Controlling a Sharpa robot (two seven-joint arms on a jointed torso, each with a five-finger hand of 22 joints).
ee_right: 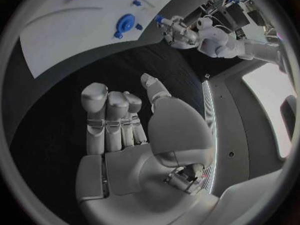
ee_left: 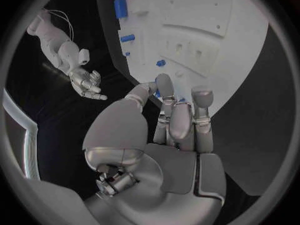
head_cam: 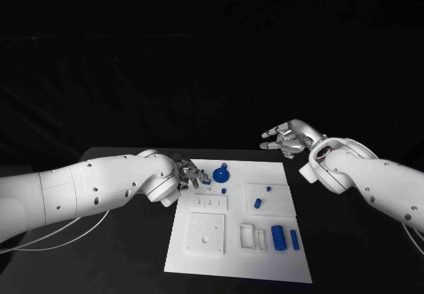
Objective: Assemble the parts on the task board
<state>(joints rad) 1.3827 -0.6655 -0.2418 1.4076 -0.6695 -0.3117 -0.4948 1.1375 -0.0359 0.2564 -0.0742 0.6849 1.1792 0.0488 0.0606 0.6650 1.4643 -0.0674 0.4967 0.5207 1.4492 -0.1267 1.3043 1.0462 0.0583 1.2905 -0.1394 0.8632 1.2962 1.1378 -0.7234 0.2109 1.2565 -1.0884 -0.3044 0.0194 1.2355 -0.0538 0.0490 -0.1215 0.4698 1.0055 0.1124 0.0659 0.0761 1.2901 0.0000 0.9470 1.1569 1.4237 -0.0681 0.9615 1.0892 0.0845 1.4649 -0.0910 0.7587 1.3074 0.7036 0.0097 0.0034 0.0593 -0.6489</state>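
Fingers (ee_left: pixel 164 87) of left hand (head_cam: pixel 188 174) pinch blue part (ee_right: pixel 159 19); right hand (head_cam: pixel 288 138) open, empty.

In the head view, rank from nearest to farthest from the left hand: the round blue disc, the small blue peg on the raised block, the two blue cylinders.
From the left hand:
1. Round blue disc, beside the hand, board's far edge.
2. Small blue peg, mid-board, right side.
3. Two blue cylinders, near right corner.

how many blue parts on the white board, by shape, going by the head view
round blue disc: 1
long blue cylinders: 2
small blue pegs: 3
total: 6, not counting anything hidden under the left hand
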